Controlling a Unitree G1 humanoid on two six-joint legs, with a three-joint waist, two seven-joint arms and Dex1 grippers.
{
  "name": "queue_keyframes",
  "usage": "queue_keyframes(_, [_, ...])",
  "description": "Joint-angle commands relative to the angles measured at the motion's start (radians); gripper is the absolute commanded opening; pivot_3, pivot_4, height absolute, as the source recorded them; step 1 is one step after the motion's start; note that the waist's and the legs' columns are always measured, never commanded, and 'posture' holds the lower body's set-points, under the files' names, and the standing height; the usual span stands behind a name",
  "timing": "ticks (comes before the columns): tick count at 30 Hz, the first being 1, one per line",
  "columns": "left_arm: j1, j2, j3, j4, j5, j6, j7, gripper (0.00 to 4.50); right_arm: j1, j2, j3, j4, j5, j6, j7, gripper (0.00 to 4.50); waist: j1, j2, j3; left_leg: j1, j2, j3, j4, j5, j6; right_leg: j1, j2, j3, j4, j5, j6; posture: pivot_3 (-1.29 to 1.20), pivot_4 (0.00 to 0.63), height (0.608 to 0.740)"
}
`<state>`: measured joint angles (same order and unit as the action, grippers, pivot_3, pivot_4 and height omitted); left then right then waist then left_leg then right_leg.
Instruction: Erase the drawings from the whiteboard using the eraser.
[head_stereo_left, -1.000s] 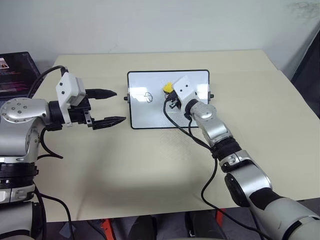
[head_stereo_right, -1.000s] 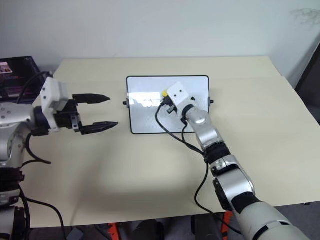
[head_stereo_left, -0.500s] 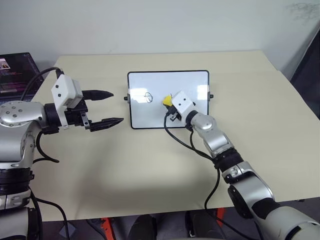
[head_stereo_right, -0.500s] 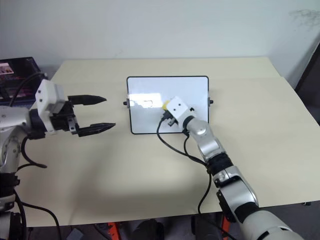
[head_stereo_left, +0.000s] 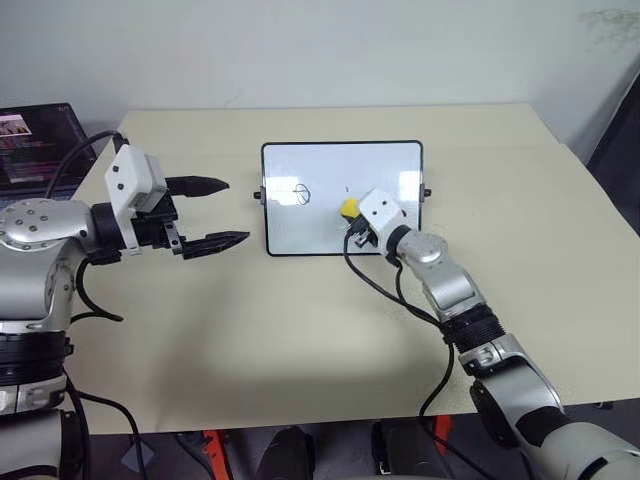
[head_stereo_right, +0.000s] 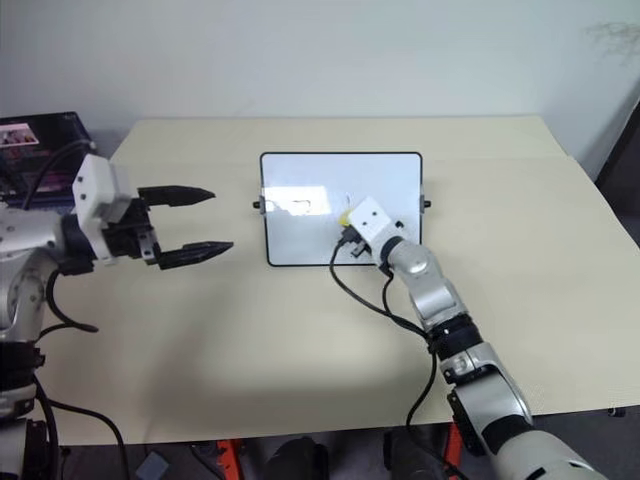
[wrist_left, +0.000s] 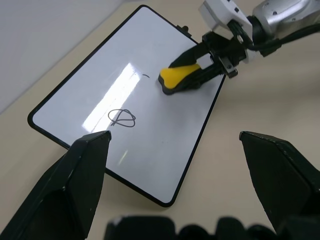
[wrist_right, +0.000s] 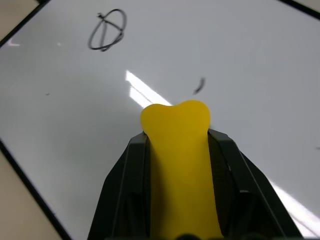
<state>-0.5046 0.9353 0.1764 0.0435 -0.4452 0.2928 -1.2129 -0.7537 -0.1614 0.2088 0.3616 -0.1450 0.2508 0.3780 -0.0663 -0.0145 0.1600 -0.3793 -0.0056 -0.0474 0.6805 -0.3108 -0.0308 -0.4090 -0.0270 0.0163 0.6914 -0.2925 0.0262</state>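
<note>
The yellow eraser (wrist_left: 181, 80) sits on the whiteboard (head_stereo_left: 300, 225), clamped between the right gripper (wrist_left: 200, 70) fingers. 1 crossed-oval drawing (wrist_right: 106, 30) and a small stroke (wrist_right: 199, 85) show on the board. The left gripper (head_stereo_left: 218, 212) hovers beside the board, fingers apart.

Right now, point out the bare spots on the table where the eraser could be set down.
Bare tabletop lies in front of the whiteboard, and to its right toward the table's right edge. A strip behind the board is bare too. It is crowded left of the board, where the open left end effector hovers, and on the board, where the right end effector holds the eraser.
</note>
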Motion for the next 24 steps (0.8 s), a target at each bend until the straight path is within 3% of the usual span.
queue_keyframes(1, [-0.027,-0.002,0.0,-0.003,0.002,-0.023,-0.007,4.5,-0.041,-0.006,-0.038,-0.116,0.028,0.042,0.007,1.24,0.004,0.0,0.0,0.0,0.0,0.0,0.0,0.0,0.0,0.0,0.0,0.0,0.0,0.0,0.0,0.0,0.15,0.74])
queue_keyframes(7, [-0.048,-0.008,-0.015,0.021,0.008,-0.034,-0.012,4.5,-0.11,0.026,-0.054,-0.04,0.031,0.018,-0.039,1.24,0.0,0.0,0.0,-0.001,0.0,0.0,-0.001,0.0,0.0,-0.001,0.0,0.0,-0.001,0.0,0.0,0.0,0.15,0.74])
queue_keyframes(17, [-0.032,0.004,0.002,-0.002,0.001,-0.027,-0.011,4.5,-0.245,0.095,-0.039,0.342,0.009,-0.186,-0.121,1.24,-0.005,0.0,0.0,-0.001,0.0,0.001,-0.001,0.001,-0.001,-0.001,0.0,0.0,-0.001,0.0,0.0,0.0,0.15,0.74])
queue_keyframes(24, [0.013,0.021,0.037,-0.046,-0.012,-0.008,0.001,4.5,-0.237,0.095,-0.039,0.451,0.009,-0.236,-0.109,1.24,-0.017,0.0,0.0,0.0,0.0,0.001,-0.001,0.001,-0.001,-0.001,0.0,0.001,0.001,0.0,0.0,0.0,0.15,0.74])
